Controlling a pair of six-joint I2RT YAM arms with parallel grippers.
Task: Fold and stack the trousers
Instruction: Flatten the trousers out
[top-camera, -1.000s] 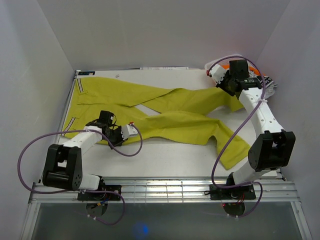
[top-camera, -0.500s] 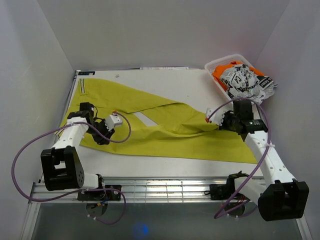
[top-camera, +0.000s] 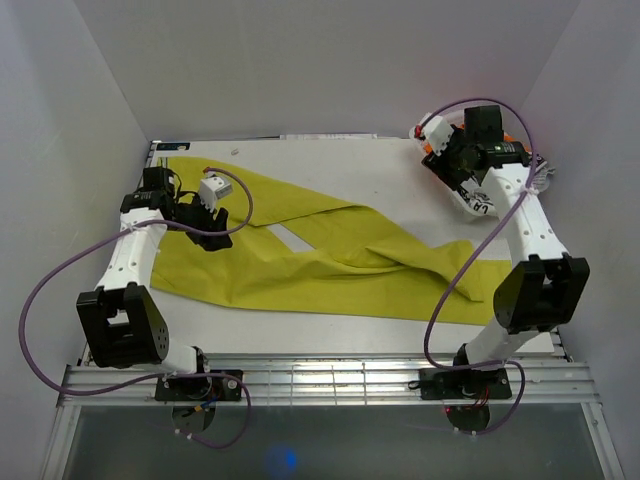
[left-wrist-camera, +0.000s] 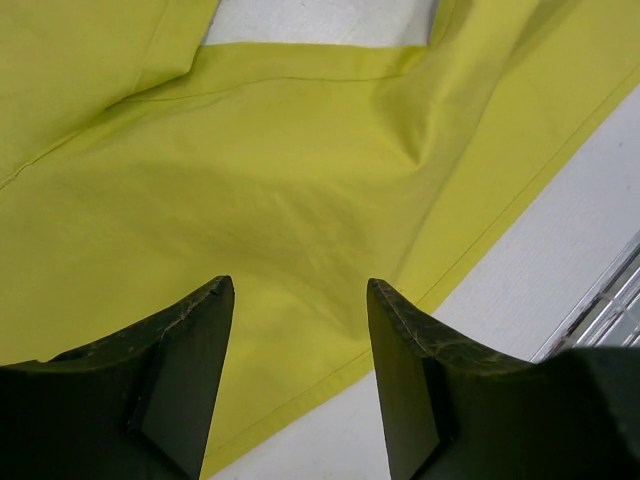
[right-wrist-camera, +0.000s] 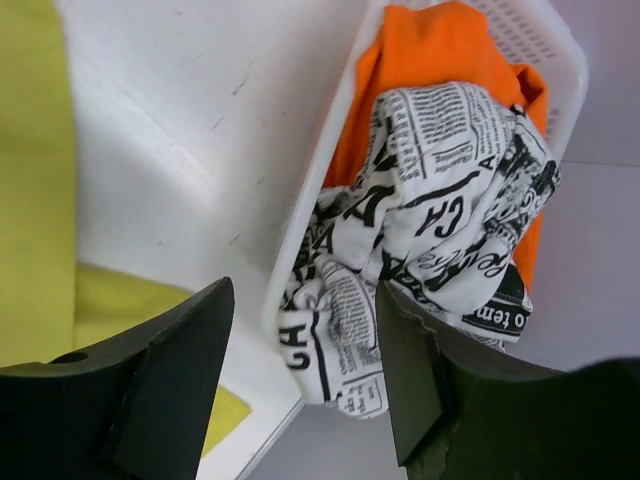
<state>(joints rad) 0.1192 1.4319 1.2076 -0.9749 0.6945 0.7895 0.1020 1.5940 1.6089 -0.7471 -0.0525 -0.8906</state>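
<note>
Across the middle of the top view, the trousers (top-camera: 330, 270) lie flat on the white table (top-camera: 380, 165). They stretch from the waist end at the upper left down to the leg ends at the lower right. One leg lies partly over the other near the centre, and a small sliver of bare table shows between them. Creases gather where the legs cross.

At the left of that view, the left gripper (top-camera: 210, 228) hangs over the wide waist part of the trousers. Its wrist view shows the two dark fingers (left-wrist-camera: 180, 380) spread apart with nothing between them. Only yellow cloth (left-wrist-camera: 300, 180) is below, with a seam running across the upper part and the hem edge along the lower right, beside the white table surface (left-wrist-camera: 560, 270).

At the upper right of the top view, the right gripper (top-camera: 458, 170) is raised over the back corner, well apart from the trousers. Its wrist view shows its fingers (right-wrist-camera: 170, 380) also spread and holding nothing. Below them stands a white basket (right-wrist-camera: 560, 60) containing an orange garment (right-wrist-camera: 430, 50) and a crumpled black-and-white printed cloth (right-wrist-camera: 440, 180) that spills over the basket's near edge. A strip of the yellow trousers (right-wrist-camera: 35, 200) shows at the left edge of that view.
</note>
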